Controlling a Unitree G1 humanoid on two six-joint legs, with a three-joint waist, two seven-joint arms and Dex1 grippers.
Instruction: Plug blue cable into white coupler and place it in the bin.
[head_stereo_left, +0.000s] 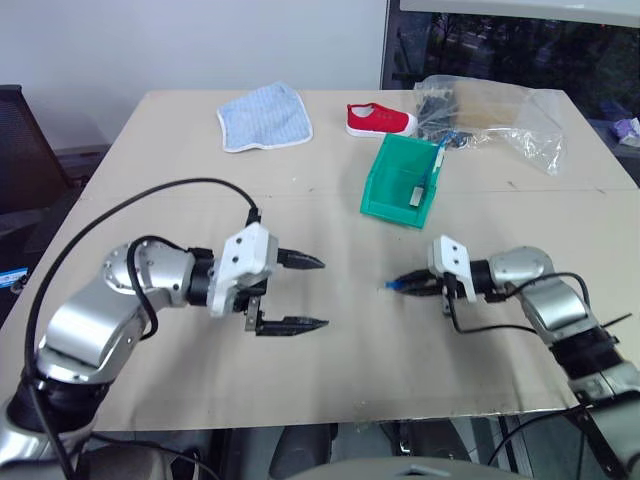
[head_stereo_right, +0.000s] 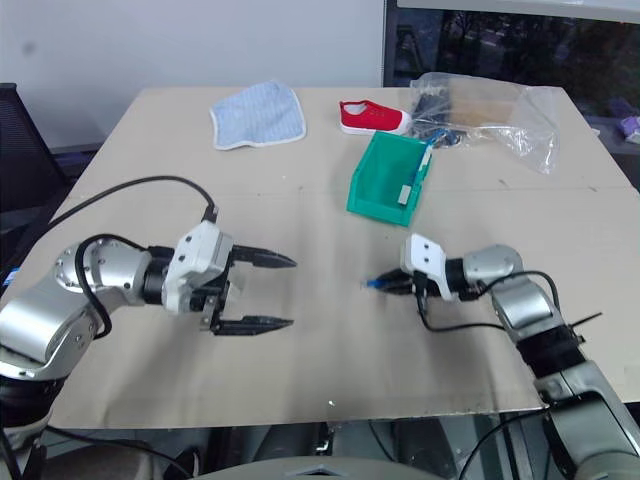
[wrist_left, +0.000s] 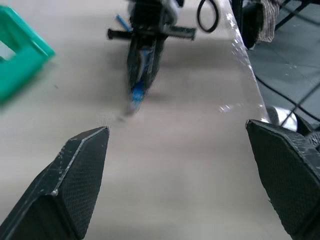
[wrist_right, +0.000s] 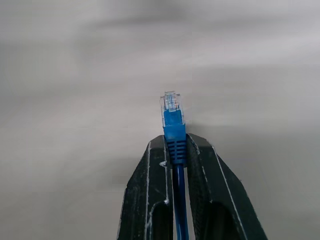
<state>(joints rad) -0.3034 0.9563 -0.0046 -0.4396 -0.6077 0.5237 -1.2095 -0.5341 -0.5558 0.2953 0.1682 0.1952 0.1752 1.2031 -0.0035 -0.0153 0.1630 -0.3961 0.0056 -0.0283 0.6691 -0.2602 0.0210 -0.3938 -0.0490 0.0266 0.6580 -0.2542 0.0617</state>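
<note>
Blue cable (wrist_right: 174, 131); teal bin (head_stereo_left: 392, 182); red shoe (head_stereo_left: 380, 120).

Most of the blue cable (wrist_right: 173, 131) is hidden between the right gripper's (wrist_right: 174, 150) fingers, its plug and part of the cable behind it showing.

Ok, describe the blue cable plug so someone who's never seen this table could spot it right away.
Start at the tan table and find the right gripper, near the middle, below the green bin. Pinched between its shut black fingers is the cable plug: a bright blue boot with a clear tip poking out toward the open left gripper. Nothing else there is blue and clear-tipped.
</note>
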